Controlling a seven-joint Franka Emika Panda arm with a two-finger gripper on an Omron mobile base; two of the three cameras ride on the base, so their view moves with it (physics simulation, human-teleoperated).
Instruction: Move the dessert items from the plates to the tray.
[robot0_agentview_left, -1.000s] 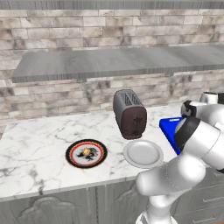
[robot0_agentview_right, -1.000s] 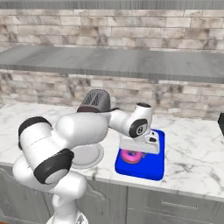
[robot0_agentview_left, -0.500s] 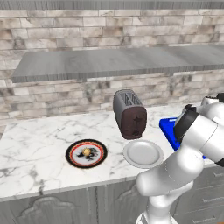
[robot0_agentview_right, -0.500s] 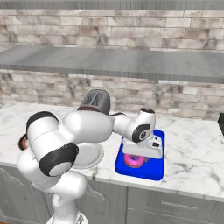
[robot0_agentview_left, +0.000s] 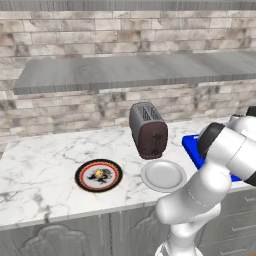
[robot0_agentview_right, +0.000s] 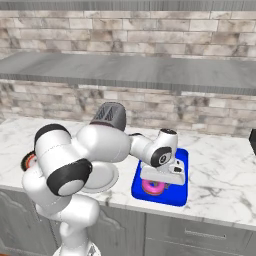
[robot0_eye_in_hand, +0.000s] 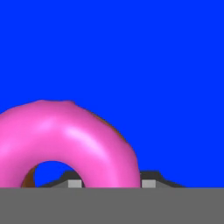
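Left base view: grey plate (robot0_agentview_left: 163, 175) bare, pastry (robot0_agentview_left: 99, 173) on patterned plate (robot0_agentview_left: 98, 176); right base view: gripper (robot0_agentview_right: 159, 184) low over tray (robot0_agentview_right: 180, 192); hand view: jaws clamped on doughnut (robot0_eye_in_hand: 65, 140), placing step, release due next.

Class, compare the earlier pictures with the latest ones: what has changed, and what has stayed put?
The gripper has carried the pink doughnut lower onto the blue tray, still clamped on it. The pastry lump, both plates and the toaster have not moved.
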